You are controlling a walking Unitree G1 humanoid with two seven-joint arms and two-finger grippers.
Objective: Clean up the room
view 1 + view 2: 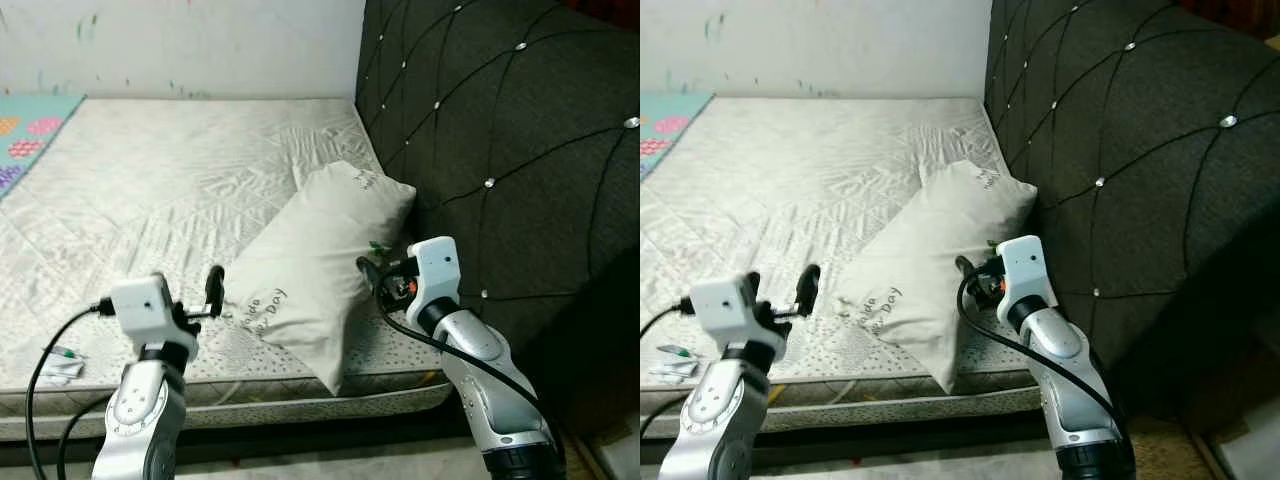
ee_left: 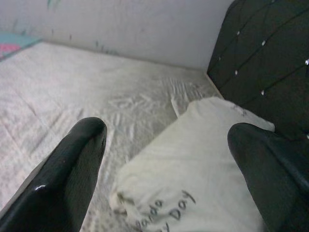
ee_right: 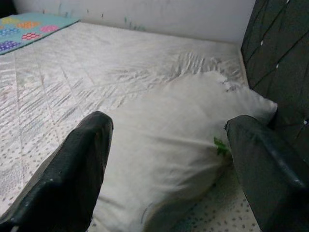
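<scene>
You have the pillow (image 1: 320,270) lying at centre frame on the bed (image 1: 150,180), its far end against the headboard (image 1: 500,130). Your left hand (image 1: 212,292) hovers released at its lower-left corner; your right hand (image 1: 372,272) spreads wide by its right edge.

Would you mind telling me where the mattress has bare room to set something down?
The widest bare patch of mattress runs from the pillow toward the wall and the colourful mat. It is crowded between the pillow and the headboard, and at the near edge, where both open claws flank the pillow.
</scene>
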